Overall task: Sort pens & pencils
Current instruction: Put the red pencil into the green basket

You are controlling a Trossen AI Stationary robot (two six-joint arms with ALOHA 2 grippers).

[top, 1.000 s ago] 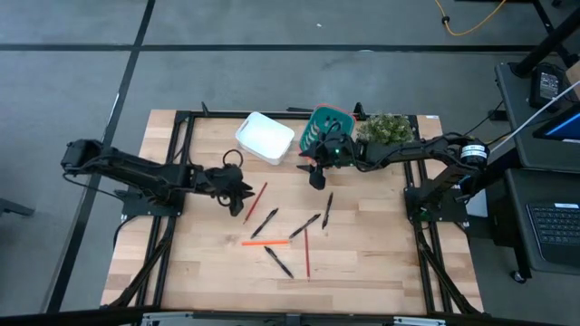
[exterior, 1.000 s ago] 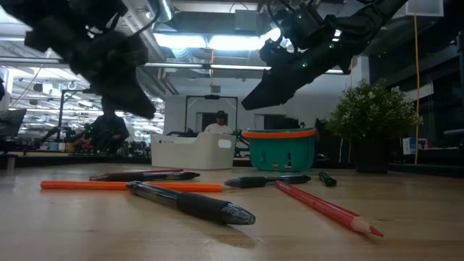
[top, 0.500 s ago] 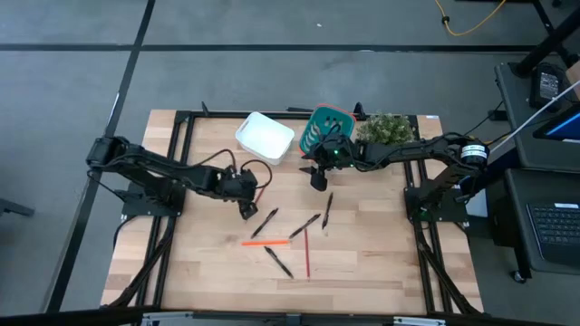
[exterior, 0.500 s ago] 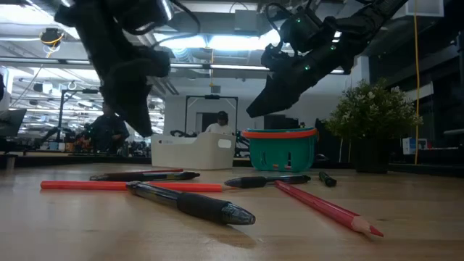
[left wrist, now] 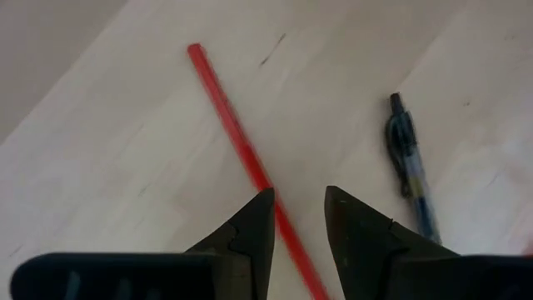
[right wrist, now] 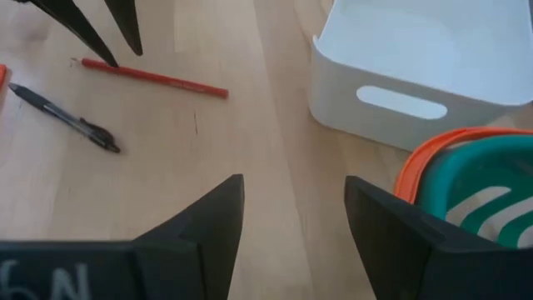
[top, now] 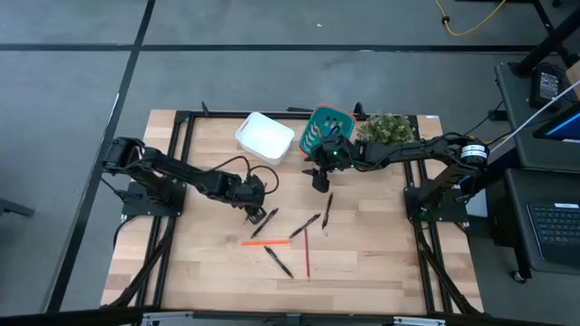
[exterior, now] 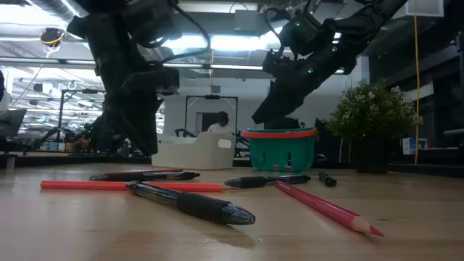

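Note:
Several black pens lie flat mid-table, among them one [top: 304,225] and one [left wrist: 408,167]. An orange pencil [top: 265,242] and a red pencil [top: 306,252] lie near them. A third pencil, red [left wrist: 229,125], lies under my left gripper [left wrist: 297,193]. That gripper is open and points down, its fingertips on either side of the pencil and apart from it. My right gripper [right wrist: 293,179] is open and hangs in the air near the teal basket [top: 324,127], holding nothing.
A white bin [top: 265,138] and the teal basket with an orange rim [right wrist: 466,183] stand at the table's far side, with a potted plant [top: 387,128] to their right. Bare wood stretches along the near edge and the left side. A person shows far behind in the low view.
My left gripper has moved toward the table's right and come down over the red pencil, its arm stretching out. The pencils and pens lie where they were. My right gripper has hardly moved.

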